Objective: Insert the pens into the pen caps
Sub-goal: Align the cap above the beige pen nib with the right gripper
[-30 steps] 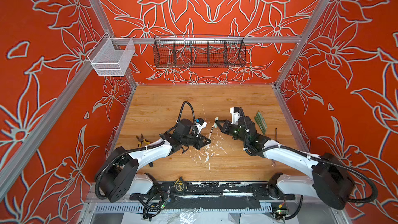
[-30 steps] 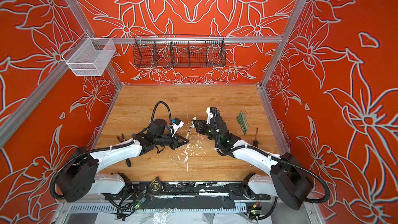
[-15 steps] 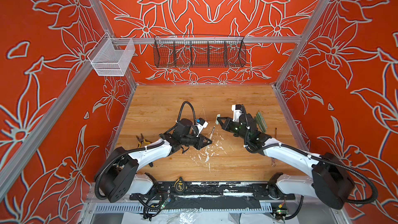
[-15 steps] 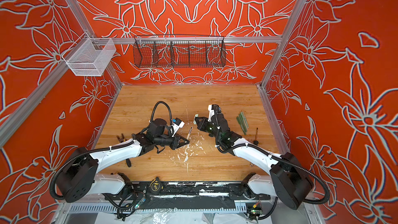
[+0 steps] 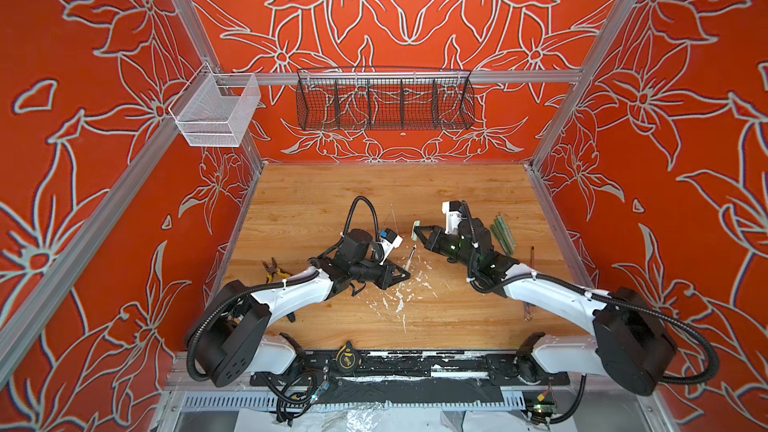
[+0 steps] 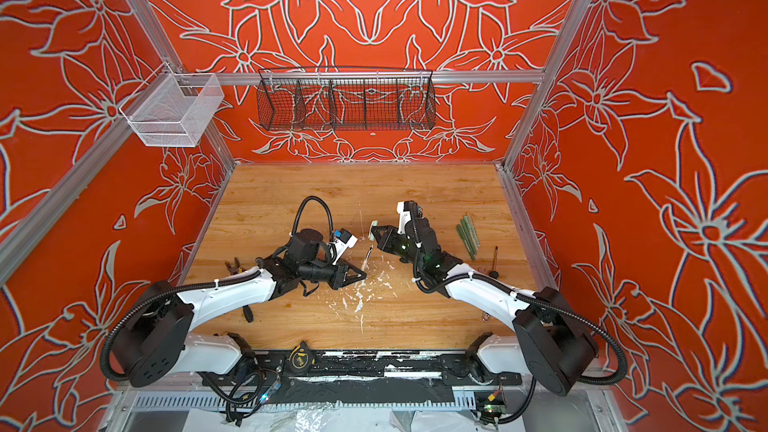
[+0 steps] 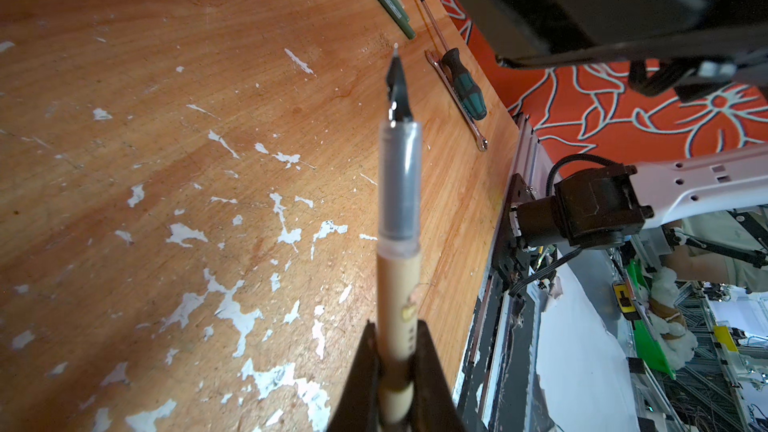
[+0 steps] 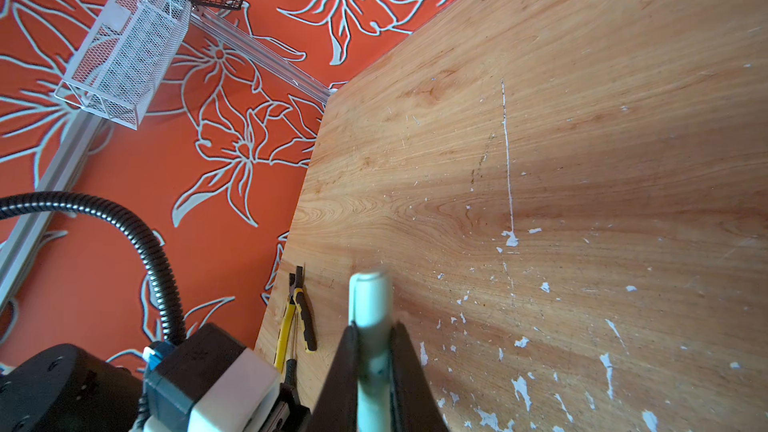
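My left gripper (image 7: 397, 351) is shut on the tan barrel of a pen (image 7: 398, 243) with a clear grip section and a dark pointed tip. The pen (image 5: 411, 253) points toward the back of the table, up off the wood. My right gripper (image 8: 372, 338) is shut on a pale green pen cap (image 8: 370, 301). In both top views that cap (image 5: 416, 229) (image 6: 373, 229) hangs just beyond the pen tip (image 6: 370, 248), a small gap apart. Several green pens (image 5: 503, 232) lie side by side on the right, behind the right arm.
A screwdriver (image 7: 463, 85) and a thin wrench (image 7: 457, 101) lie near the table's right edge. Yellow-handled pliers (image 8: 297, 317) lie at the left edge. White paint flecks (image 5: 399, 292) mark the wood in the middle. A black wire basket (image 5: 384, 99) and a white one (image 5: 216, 112) hang on the rails.
A second ago the pen tip and the cap were almost together. The pen has since dropped back a little and the cap has shifted slightly toward the back, leaving a gap. Both grips hold.
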Action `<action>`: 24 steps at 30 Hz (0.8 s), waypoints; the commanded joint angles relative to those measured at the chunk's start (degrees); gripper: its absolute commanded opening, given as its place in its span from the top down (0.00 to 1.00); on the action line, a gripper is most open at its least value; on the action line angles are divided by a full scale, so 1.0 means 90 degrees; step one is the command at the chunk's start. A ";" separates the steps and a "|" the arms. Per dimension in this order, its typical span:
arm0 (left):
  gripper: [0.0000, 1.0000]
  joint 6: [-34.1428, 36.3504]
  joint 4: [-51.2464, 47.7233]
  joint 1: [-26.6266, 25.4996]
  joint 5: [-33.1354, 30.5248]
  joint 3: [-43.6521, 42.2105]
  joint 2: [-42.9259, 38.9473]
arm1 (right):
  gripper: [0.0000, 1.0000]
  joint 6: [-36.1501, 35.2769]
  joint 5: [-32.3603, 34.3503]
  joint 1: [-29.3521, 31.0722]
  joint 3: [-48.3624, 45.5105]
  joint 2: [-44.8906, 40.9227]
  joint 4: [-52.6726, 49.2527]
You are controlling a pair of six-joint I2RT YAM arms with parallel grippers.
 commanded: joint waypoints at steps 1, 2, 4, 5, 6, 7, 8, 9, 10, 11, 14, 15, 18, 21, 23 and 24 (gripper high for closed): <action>1.00 0.0102 0.0096 0.0023 -0.0068 0.0037 -0.0028 | 1.00 0.0054 -0.0066 -0.0013 0.0175 0.0031 0.0133; 1.00 0.0101 0.0096 0.0028 -0.0090 0.0049 -0.0037 | 1.00 0.0063 -0.0075 -0.0009 0.0165 0.0034 0.0149; 1.00 0.0101 0.0120 0.0057 -0.0103 0.0047 -0.0037 | 1.00 0.0071 -0.0106 -0.0014 0.0163 0.0061 0.0175; 1.00 0.0091 0.0130 0.0075 -0.0107 0.0061 -0.0028 | 1.00 0.0082 -0.0111 -0.0014 0.0164 0.0070 0.0176; 1.00 0.0081 0.0140 0.0089 -0.0108 0.0049 -0.0021 | 1.00 0.0087 -0.0133 -0.0011 0.0148 0.0068 0.0196; 1.00 0.0072 0.0148 0.0109 -0.0113 0.0062 -0.0019 | 1.00 0.0101 -0.0151 -0.0008 0.0145 0.0077 0.0207; 1.00 0.0065 0.0149 0.0120 -0.0110 0.0058 -0.0009 | 1.00 0.0094 -0.0156 -0.0004 0.0147 0.0063 0.0208; 1.00 0.0053 0.0170 0.0135 -0.0108 0.0048 -0.0014 | 1.00 0.0108 -0.0159 -0.0004 0.0139 0.0064 0.0199; 1.00 0.0049 0.0182 0.0149 -0.0113 0.0048 -0.0018 | 1.00 0.0106 -0.0172 -0.0004 0.0127 0.0056 0.0207; 1.00 0.0040 0.0197 0.0159 -0.0103 0.0047 -0.0018 | 1.00 0.0110 -0.0173 -0.0004 0.0132 0.0046 0.0207; 1.00 0.0040 0.0224 0.0179 -0.0074 0.0061 -0.0003 | 1.00 0.0111 -0.0154 -0.0004 0.0113 0.0034 0.0198; 1.00 0.0028 0.0222 0.0183 -0.0065 0.0067 0.0001 | 1.00 0.0116 -0.0161 -0.0002 0.0114 0.0042 0.0203; 1.00 0.0028 0.0232 0.0189 -0.0035 0.0066 0.0011 | 1.00 0.0122 -0.0183 0.0006 0.0123 0.0064 0.0218; 1.00 0.0027 0.0227 0.0189 -0.0005 0.0067 0.0001 | 1.00 0.0144 -0.0198 0.0015 0.0134 0.0101 0.0249; 1.00 0.0024 0.0241 0.0187 -0.0005 0.0059 0.0001 | 1.00 0.0150 -0.0219 0.0034 0.0145 0.0120 0.0267; 1.00 0.0025 0.0240 0.0189 -0.0010 0.0059 0.0006 | 1.00 0.0150 -0.0213 0.0044 0.0148 0.0143 0.0277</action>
